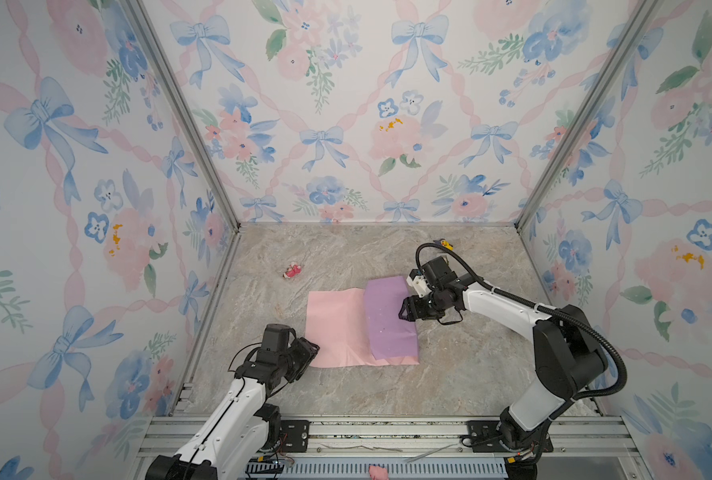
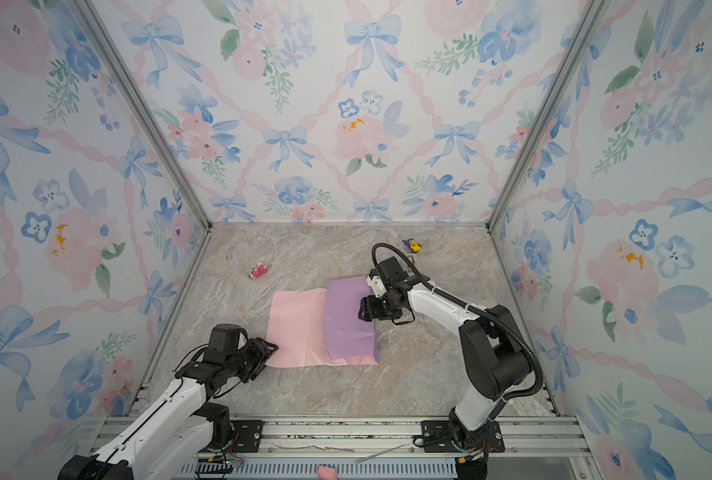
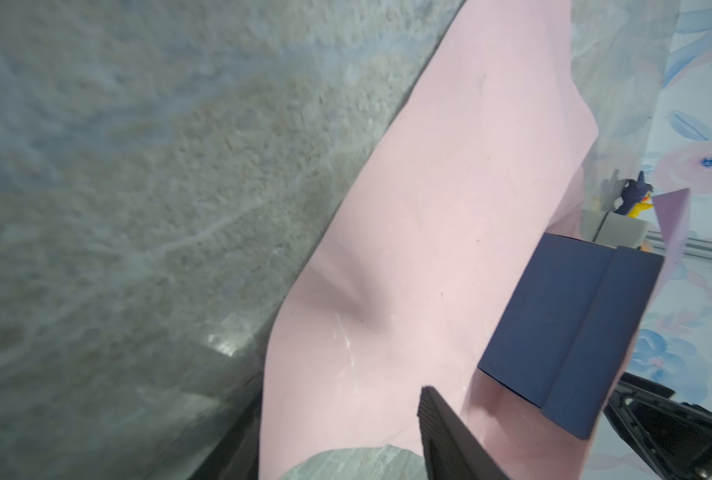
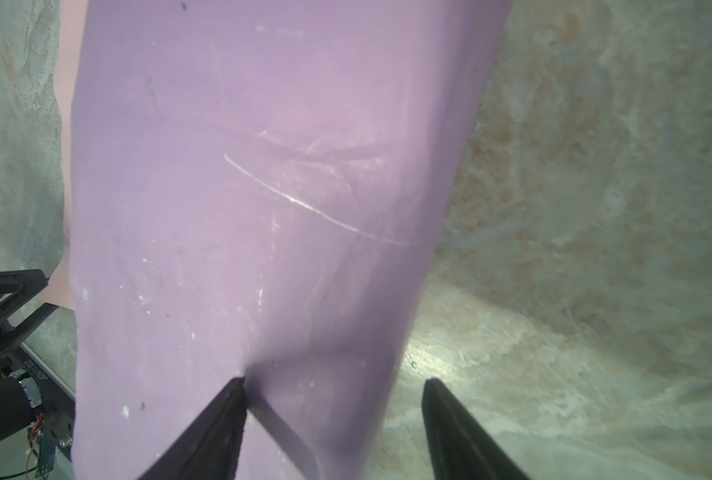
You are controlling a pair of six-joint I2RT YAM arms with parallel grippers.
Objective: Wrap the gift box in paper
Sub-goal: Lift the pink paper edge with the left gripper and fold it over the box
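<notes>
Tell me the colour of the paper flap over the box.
Paper flap: lilac-purple with tiny white specks; clearest in the right wrist view.

Paper (image 1: 337, 328) thin, matt, creased; gift box (image 3: 570, 324) matt card; table (image 1: 450, 386) polished marble-look.

We record both arms: white shells, black joints. On right arm (image 1: 504, 301), frame right: black corrugated conduit. On left arm (image 1: 229, 415), lower left: thin black cables. All black: left gripper (image 1: 312, 347), right gripper (image 1: 403, 311).

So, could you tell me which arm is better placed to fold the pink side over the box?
Left, probably. The left gripper sits by the free pink corner of the paper, jaws open; the right gripper presses the lilac flap onto the box.
</notes>
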